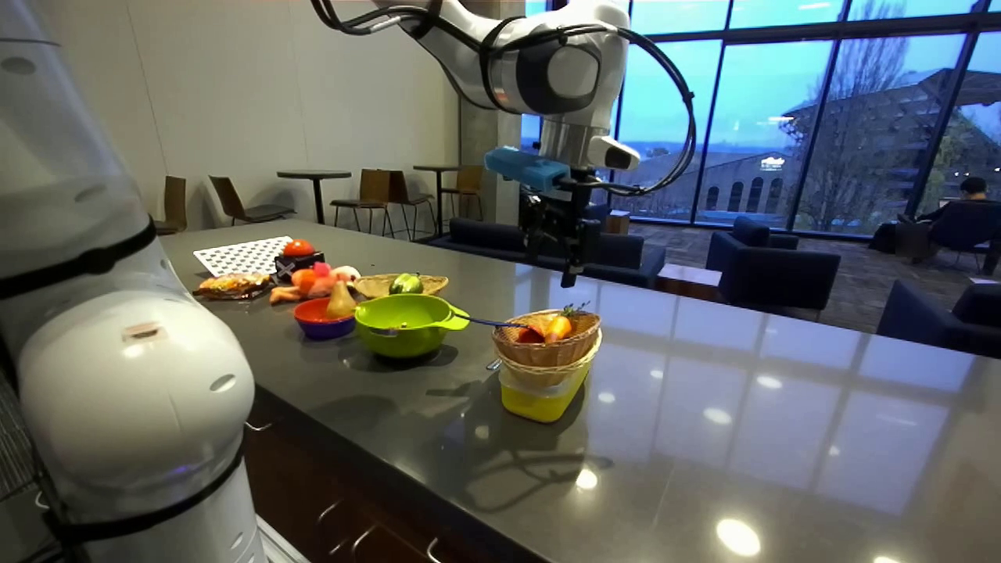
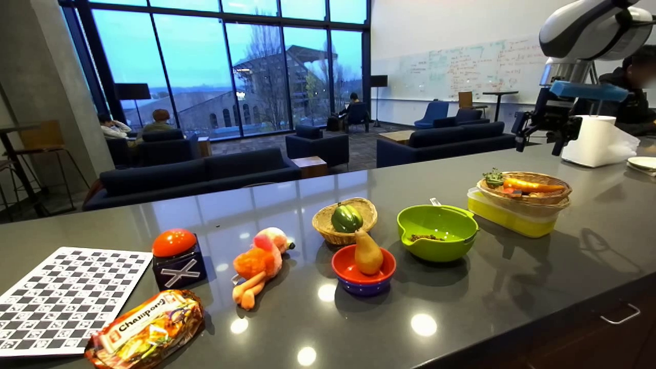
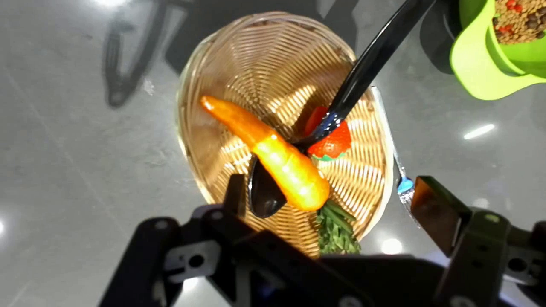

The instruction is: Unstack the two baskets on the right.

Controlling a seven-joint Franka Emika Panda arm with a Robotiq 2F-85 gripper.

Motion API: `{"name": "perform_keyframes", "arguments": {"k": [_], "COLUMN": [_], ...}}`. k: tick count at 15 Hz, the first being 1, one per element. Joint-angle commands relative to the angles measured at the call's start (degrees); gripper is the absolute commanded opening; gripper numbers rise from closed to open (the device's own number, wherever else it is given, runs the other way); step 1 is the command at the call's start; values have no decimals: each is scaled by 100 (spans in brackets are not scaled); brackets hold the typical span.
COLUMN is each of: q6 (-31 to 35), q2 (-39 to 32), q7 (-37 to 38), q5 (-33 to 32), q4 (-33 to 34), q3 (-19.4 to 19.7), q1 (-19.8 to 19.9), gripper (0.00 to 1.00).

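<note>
A brown woven basket sits on top of a stack. A paler woven rim of a second basket shows just under it, and a yellow tub is at the bottom. The top basket and tub also show in an exterior view. In the wrist view the basket holds an orange carrot with green leaves, a strawberry and a black ladle. My gripper is open and empty, above the stack and apart from it; its fingers spread wide.
A lime-green bowl stands beside the stack, with the ladle handle leaning toward it. A fork lies by the stack. Farther along are a red bowl with a pear, a small basket with a green vegetable and a plush toy.
</note>
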State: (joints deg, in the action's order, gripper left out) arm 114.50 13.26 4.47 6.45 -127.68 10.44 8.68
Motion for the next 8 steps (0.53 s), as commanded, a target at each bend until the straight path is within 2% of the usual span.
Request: {"name": "perform_keyframes", "arguments": {"k": [1, 8], "q6": [-106, 122], "q2": [-62, -495], "q7": [307, 46], "q5": [-378, -182], "q4": [68, 86], "q3": [-16, 65], "q1": [196, 192], "gripper": [100, 100]}}
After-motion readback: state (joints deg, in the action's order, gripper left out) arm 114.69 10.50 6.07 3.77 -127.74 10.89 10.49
